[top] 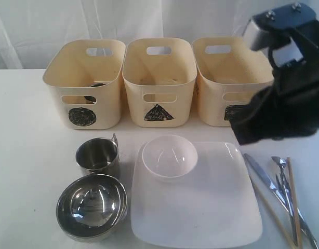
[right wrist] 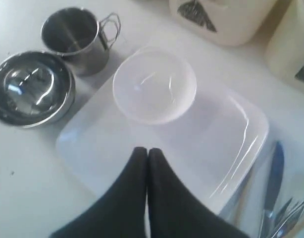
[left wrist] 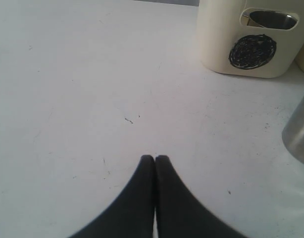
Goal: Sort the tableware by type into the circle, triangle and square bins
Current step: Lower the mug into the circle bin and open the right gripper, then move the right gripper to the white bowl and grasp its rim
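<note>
Three cream bins stand in a row at the back: circle bin (top: 84, 83), triangle bin (top: 158, 78), square bin (top: 227, 78). In front of them are a steel mug (top: 98, 155), a steel bowl (top: 92, 205), and a small white bowl (top: 170, 155) sitting on the large white square plate (top: 201, 212). Steel cutlery (top: 276, 187) and wooden chopsticks (top: 292, 202) lie to the plate's right. My right gripper (right wrist: 146, 150) is shut and empty, held above the plate (right wrist: 216, 129) near the white bowl (right wrist: 154, 84). My left gripper (left wrist: 155, 157) is shut and empty over bare table, and does not show in the exterior view.
Something steel (left wrist: 271, 20) shows through the handle slot of the circle bin (left wrist: 246, 44). The right arm (top: 289, 93) hangs in front of the square bin. The mug (right wrist: 75, 37) and steel bowl (right wrist: 30, 87) stand close together left of the plate.
</note>
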Controlling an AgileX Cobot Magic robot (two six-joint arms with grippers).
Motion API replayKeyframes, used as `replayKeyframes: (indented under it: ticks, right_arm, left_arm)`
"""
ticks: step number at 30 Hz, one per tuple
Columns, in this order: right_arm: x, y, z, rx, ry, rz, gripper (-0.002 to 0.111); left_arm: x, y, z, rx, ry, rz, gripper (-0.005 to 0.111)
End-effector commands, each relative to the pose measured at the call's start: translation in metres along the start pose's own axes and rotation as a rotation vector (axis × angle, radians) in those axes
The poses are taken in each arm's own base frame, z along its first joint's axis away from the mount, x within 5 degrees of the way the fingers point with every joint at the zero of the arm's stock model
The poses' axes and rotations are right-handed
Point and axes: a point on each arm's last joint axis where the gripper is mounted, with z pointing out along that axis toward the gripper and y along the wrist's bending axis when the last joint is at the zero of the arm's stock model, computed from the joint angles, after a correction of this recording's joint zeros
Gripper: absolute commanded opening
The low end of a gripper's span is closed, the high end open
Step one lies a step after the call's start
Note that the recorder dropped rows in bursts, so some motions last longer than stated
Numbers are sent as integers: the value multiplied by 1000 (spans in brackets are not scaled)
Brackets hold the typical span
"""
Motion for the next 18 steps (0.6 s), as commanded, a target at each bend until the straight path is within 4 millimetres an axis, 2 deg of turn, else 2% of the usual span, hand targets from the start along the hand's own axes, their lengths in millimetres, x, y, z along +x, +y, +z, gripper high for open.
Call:
replayKeyframes:
  ticks: [1,5,8,10,13,16,17,18]
  right_arm:
    - [30,4,-3,-11,102,56,0]
    - [44,-4,4,62,179,59,0]
    - [56,-18,11,190,260,85,0]
    - [64,-26,17,262,337,73,5]
    - [64,-28,29,248,357,91,20]
    - [47,-25,57,139,216,203,52]
    - [44,-26,63,131,188,228,54]
    - [40,-29,79,116,171,285,54]
  left_arm:
    - [1,0,0,2,-4,-2,0]
    - [1,0,0,2,-4,-2,0]
    - [1,0,0,2,-4,-2,0]
    - [1,0,0,2,-4,-2,0]
    - [1,0,0,2,-4,-2,0]
    - [1,0,0,2,-4,-2,0]
    - [1,0,0,2,-4,-2,0]
    - [1,0,0,2,-4,-2,0]
